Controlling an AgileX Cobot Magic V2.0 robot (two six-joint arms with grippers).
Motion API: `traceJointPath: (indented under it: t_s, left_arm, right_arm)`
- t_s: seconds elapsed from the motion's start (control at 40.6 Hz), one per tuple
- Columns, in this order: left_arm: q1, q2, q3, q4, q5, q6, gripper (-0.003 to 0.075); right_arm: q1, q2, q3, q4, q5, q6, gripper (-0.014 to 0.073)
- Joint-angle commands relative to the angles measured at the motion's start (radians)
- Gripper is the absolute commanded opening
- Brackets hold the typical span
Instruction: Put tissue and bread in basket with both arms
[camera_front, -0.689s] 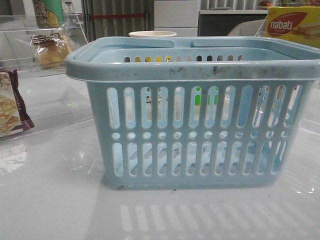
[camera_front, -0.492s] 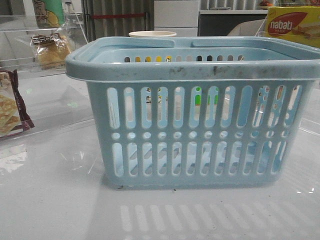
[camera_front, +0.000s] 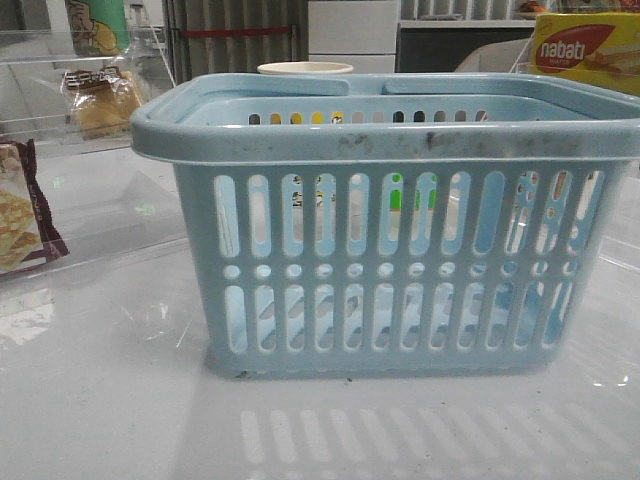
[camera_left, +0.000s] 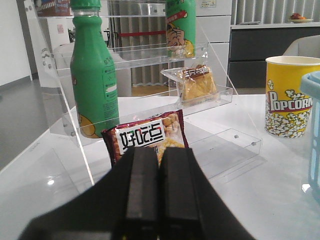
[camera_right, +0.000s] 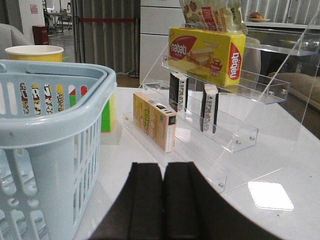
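Both tools are closed on nothing: the left tool (camera_left: 159, 187) faces the bread (camera_left: 196, 82), golden buns in a clear bag on a clear shelf; the right tool (camera_right: 163, 200) sits beside the pale-blue slotted basket (camera_front: 390, 145) on the table (camera_front: 100, 400).

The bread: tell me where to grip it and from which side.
Grip the bread at its top edge with the dark label, coming from the open front of the clear shelf. It stands upright there, facing outward, with another shelf close overhead, so a straight frontal reach by the left hand seems easiest.
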Motion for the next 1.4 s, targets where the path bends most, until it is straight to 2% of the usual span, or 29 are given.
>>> traceJointPath:
  t_s: [0.0, 0.172, 0.271, 0.467, 0.763, 0.984, 1.181, 1.378]
  left_arm:
    - [-0.002, -0.016, -0.001, -0.005, -0.088, -0.004, 0.0091]
    - [-0.002, -0.016, -0.001, -0.005, -0.093, -0.004, 0.0091]
    - [-0.002, -0.016, -0.010, -0.005, -0.148, -0.004, 0.0091]
    - [-0.002, -0.015, -0.179, -0.005, -0.092, -0.004, 0.0091]
    - [-0.002, 0.126, -0.574, -0.042, 0.146, -0.004, 0.0091]
    - [-0.002, 0.299, -0.798, -0.043, 0.389, -0.004, 0.0091]
    - [-0.002, 0.400, -0.822, -0.043, 0.543, -0.004, 0.0091]
    - [-0.002, 0.461, -0.781, -0.046, 0.654, -0.004, 0.0091]
  right_arm:
    - [-0.001, -0.016, 0.001, 0.004, -0.099, -0.001, 0.0055]
    - [-0.001, -0.016, 0.000, 0.004, -0.126, -0.001, 0.0055]
    - [-0.001, -0.016, -0.020, 0.004, -0.158, -0.001, 0.0055]
    - [-0.001, -0.011, -0.217, 0.004, -0.018, -0.001, 0.0055]
    - [-0.001, 0.179, -0.572, 0.004, 0.213, -0.002, 0.0055]
    - [-0.001, 0.380, -0.786, 0.004, 0.424, -0.002, 0.0055]
    - [-0.001, 0.505, -0.813, 0.004, 0.556, -0.002, 0.0055]
    - [-0.001, 0.608, -0.775, 0.004, 0.612, -0.002, 0.0055]
